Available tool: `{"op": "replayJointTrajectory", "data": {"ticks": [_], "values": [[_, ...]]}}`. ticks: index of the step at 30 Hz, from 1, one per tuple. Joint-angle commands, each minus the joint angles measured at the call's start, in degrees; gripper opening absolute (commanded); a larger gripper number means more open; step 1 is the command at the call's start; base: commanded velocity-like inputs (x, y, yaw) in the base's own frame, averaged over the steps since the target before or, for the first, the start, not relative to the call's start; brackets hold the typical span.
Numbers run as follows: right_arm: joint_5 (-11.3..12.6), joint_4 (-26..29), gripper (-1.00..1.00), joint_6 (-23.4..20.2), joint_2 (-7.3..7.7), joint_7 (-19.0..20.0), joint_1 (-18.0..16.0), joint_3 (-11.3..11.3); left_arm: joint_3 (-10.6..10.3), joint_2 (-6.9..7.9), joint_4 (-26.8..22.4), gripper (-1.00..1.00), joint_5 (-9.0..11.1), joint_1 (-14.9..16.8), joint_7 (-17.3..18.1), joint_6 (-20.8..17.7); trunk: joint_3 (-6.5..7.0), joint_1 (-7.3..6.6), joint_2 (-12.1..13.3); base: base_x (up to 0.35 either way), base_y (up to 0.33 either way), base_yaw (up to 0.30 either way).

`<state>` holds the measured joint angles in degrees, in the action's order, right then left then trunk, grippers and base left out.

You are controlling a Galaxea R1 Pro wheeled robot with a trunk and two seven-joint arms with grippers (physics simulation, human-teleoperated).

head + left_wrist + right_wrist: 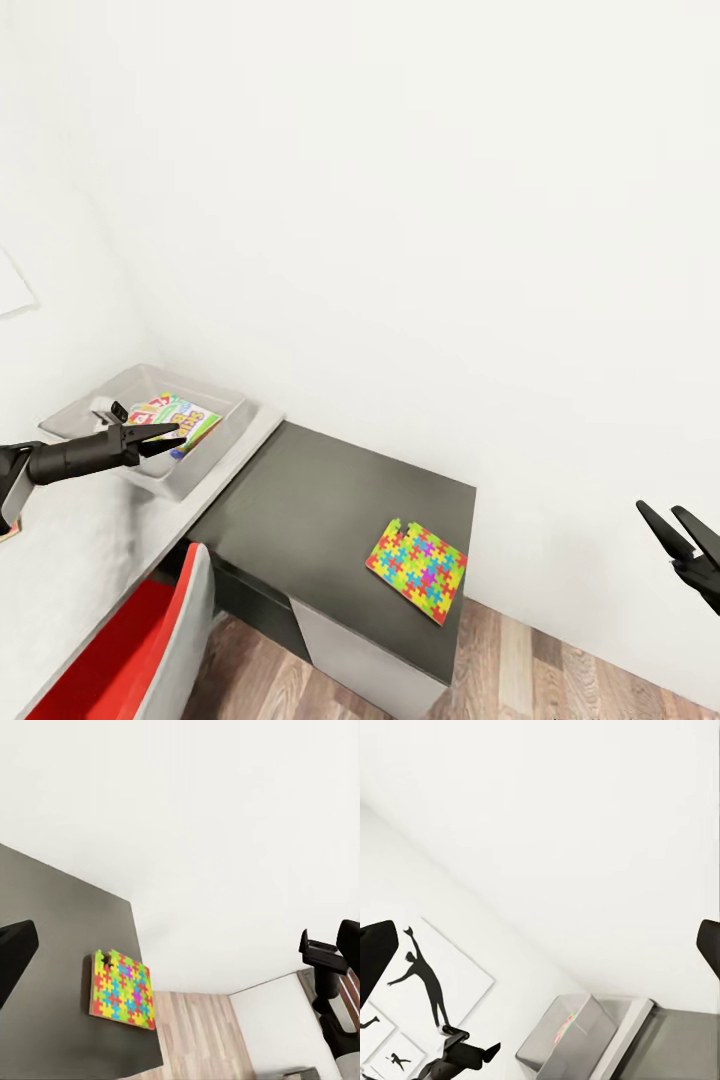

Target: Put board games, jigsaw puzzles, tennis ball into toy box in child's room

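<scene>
The light grey toy box stands on the pale table at the left, against the wall. A board game with a bright printed cover lies inside it. My left gripper hovers open over the box's near rim, holding nothing. One jigsaw puzzle lies flat on the table's lower dark grey section, near its front right corner; the left wrist view has it too. My right gripper hangs open and empty far to the right, above the floor. The right wrist view looks toward the toy box and the left gripper.
A red and grey chair stands under the table's front edge at the lower left. Wood-plank floor lies to the right of the dark section. A white wall runs close behind the table. Black baseball silhouette pictures hang on the wall beyond the box.
</scene>
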<state>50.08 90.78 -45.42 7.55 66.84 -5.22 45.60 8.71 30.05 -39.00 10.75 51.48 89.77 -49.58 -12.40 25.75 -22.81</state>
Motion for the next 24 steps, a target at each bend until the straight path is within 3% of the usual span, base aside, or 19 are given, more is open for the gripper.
{"op": "replayJointTrajectory", "data": {"ticks": [1,24], "values": [[0.2,0.0,1.00,-0.3,0.01,0.0,-0.1,0.0,0.0,0.04,0.0,1.00,0.0,0.0,0.2,-0.6,-0.01,0.04,-0.1,0.000,-0.040,-0.146],[0.2,-0.1,1.00,-0.3,0.01,0.0,-0.1,0.0,0.0,0.05,0.0,1.00,0.0,0.0,0.2,0.3,2.13,0.04,-0.1,0.000,-0.004,-0.148]]}}
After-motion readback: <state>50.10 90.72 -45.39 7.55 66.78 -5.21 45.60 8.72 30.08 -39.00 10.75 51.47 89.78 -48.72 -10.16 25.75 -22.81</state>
